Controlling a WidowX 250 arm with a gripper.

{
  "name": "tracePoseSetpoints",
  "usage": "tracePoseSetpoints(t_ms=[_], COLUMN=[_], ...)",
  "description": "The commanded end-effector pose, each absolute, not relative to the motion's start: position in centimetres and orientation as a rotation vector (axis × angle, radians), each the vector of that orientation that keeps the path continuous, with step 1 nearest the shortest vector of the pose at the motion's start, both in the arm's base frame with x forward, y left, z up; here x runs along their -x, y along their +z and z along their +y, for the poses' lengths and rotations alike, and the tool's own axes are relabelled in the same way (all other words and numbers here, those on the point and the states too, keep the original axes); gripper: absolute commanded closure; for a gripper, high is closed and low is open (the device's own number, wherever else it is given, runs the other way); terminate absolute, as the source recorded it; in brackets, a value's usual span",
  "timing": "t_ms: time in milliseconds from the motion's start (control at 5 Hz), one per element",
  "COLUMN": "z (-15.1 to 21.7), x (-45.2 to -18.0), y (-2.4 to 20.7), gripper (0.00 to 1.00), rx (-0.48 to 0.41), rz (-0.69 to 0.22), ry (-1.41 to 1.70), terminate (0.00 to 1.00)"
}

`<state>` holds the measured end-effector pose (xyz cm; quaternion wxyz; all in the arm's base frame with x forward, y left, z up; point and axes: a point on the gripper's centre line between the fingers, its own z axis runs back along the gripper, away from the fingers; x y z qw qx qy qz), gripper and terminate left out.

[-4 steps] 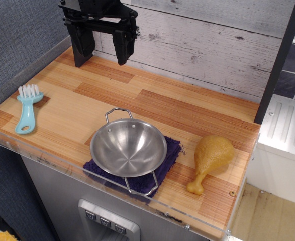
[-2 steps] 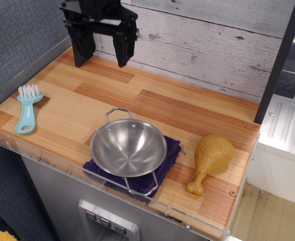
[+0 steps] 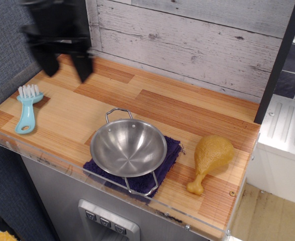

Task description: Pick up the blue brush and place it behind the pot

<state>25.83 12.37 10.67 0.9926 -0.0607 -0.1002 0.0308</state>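
Note:
The blue brush (image 3: 26,109) lies flat at the left front of the wooden counter, white bristles toward the back, handle hole toward the front edge. The steel pot (image 3: 128,147) sits on a dark purple cloth (image 3: 171,153) at the middle front, empty. My gripper (image 3: 66,70), black and motion-blurred, hangs open and empty above the counter's back left, behind and to the right of the brush, well clear of it.
A yellow-brown toy drumstick (image 3: 210,158) lies right of the pot. A grey plank wall (image 3: 197,40) runs along the back and a blue-grey wall (image 3: 11,45) stands at the left. The counter (image 3: 187,115) has a clear plastic lip at its front edge.
My gripper has swung left and forward from the back wall toward the brush, and it is blurred with motion. The brush, pot and drumstick have not moved.

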Motion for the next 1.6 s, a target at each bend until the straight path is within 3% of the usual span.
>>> tracePoseSetpoints(t_ms=[0,600,1400], z=[18.0,17.7,18.8], x=[-22.4,-24.5,-26.3], y=[9.3,6.2,0.6], gripper=[0.00,0.00,0.00], rx=[0.032,-0.011,-0.071], rz=[-0.173,-0.122,0.038], ry=[0.116,0.123,0.109], terminate=[0.00,0.00,0.00])
